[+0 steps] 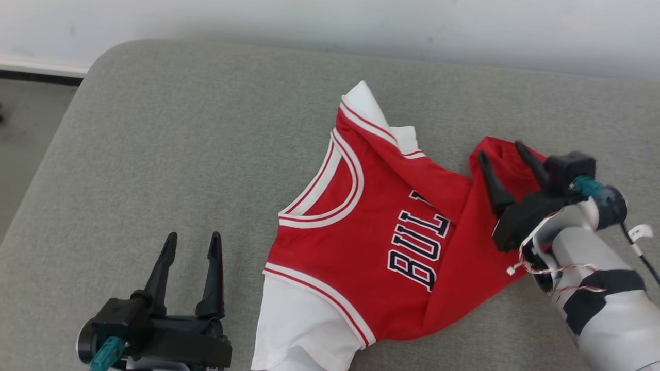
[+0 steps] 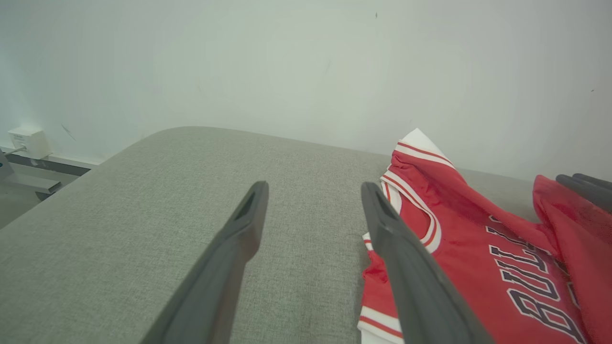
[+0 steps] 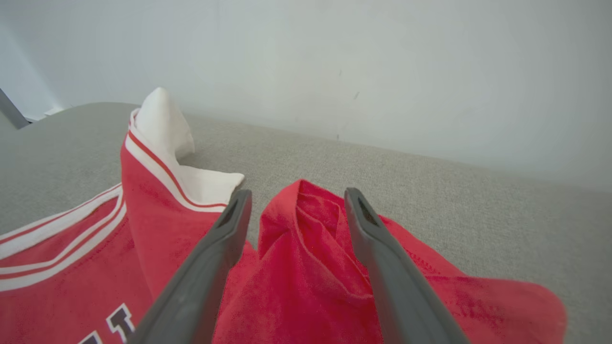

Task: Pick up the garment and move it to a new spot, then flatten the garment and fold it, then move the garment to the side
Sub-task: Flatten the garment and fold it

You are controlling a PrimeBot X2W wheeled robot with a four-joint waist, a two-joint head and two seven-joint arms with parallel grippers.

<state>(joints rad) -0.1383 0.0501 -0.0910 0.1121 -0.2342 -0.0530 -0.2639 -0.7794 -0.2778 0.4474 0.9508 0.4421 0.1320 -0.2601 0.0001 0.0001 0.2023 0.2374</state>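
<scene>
Bright, even light; faint shadows; right hand (image 1: pixel 500 149) slightly blurred; wrist views bow at edges.

On the red jersey (image 1: pixel 356 232) I read dark letters (image 1: pixel 418 246) with white outline: "BUL", then a piece of one more letter going under a fold. They lie sideways in my head view. The left wrist view gives "BUL" also. A white tag (image 1: pixel 641 232) on the right arm's cable is too small to read.

Grey cushion (image 1: pixel 154 154), white wall (image 1: pixel 361 26)
</scene>
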